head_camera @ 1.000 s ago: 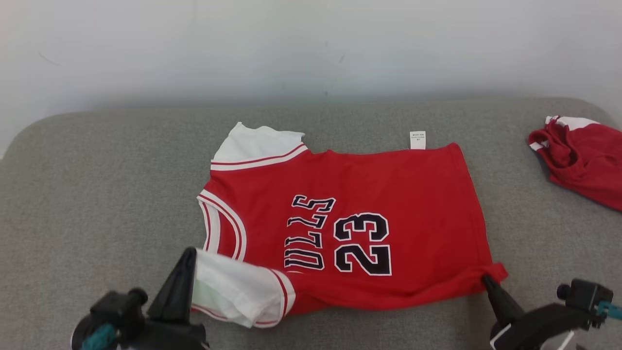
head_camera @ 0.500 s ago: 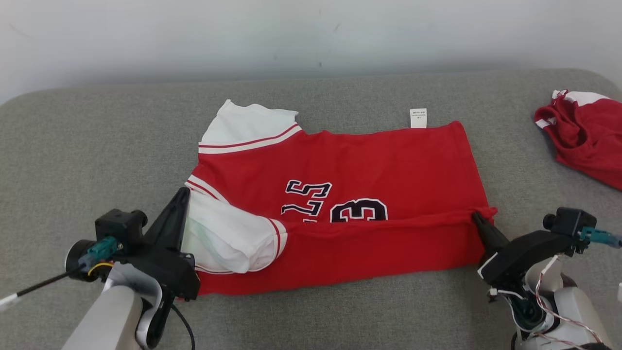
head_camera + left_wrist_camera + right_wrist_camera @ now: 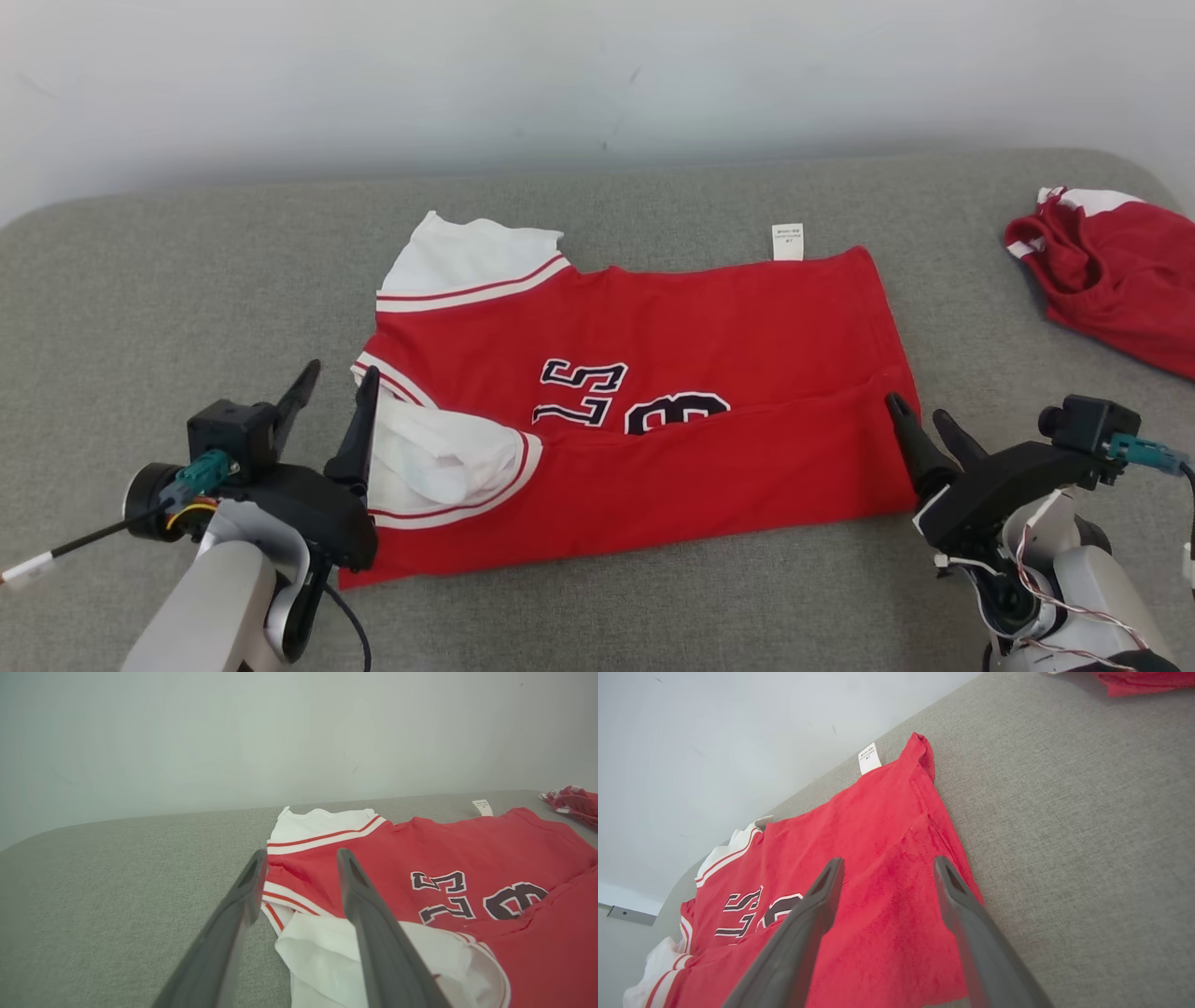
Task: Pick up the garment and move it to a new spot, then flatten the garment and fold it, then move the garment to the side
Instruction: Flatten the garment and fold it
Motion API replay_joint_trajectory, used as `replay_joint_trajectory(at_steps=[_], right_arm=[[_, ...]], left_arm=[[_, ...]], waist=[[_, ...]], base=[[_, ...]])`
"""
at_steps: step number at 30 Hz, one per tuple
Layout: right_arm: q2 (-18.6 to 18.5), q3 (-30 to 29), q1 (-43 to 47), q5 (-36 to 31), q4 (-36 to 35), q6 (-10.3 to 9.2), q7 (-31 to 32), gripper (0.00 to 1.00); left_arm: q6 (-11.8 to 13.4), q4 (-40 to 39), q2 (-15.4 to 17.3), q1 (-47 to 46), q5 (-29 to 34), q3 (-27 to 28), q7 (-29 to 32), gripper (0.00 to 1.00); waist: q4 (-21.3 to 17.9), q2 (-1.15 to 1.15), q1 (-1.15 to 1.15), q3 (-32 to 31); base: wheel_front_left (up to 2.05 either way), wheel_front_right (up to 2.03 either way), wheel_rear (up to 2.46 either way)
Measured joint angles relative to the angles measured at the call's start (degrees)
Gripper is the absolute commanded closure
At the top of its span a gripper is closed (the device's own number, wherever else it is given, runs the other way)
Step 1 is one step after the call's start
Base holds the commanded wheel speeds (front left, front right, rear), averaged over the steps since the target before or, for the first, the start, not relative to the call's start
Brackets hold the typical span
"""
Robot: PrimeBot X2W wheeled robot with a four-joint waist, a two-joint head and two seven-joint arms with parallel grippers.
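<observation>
- Left gripper [image 3: 342,370]: jaws standing spread, gripping nothing; garment [image 3: 653,373] sleeve lying beside the inner finger.
- Right gripper [image 3: 917,409]: jaws spread, empty; folded hem lying just ahead.
- Handling: backing both straight out, sparing the fold.

Two red garments: one jersey [image 3: 653,373] and one crumpled garment [image 3: 1111,280]. Two grippers: one left gripper [image 3: 342,369], one right gripper [image 3: 917,408]. One grey surface [image 3: 140,308]. One white tag [image 3: 787,241].

Garment [image 3: 709,327] between open cushion [image 3: 159,280], red bundle [image 3: 1111,280]
</observation>
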Motion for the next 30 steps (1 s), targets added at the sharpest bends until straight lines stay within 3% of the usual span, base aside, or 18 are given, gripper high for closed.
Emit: replay_joint_trajectory(at_steps=[16,23,30], right_arm=[[-6.9,4.5,10.7,0.2,-4.4,0.00,-10.7,0.00],[-8.4,7.3,11.2,-2.9,-0.5,0.00,-16.2,0.00],[-8.4,9.6,7.0,-4.9,5.2,0.00,-18.6,0.00]], left_arm=[[4.3,-14.7,0.2,17.8,3.9,8.9,-0.4,0.00],[3.9,-12.2,-1.2,23.0,4.0,8.9,-0.4,0.00],[2.3,-8.3,-3.5,22.1,3.8,8.3,-0.4,0.00]], waist=[[1.6,-0.01,-0.01,-3.2],[1.9,0.00,-0.01,-2.8],[1.6,0.00,-0.01,-1.3]], base=[[0.00,0.00,0.00],[0.00,0.00,0.00],[0.00,0.00,0.00]])
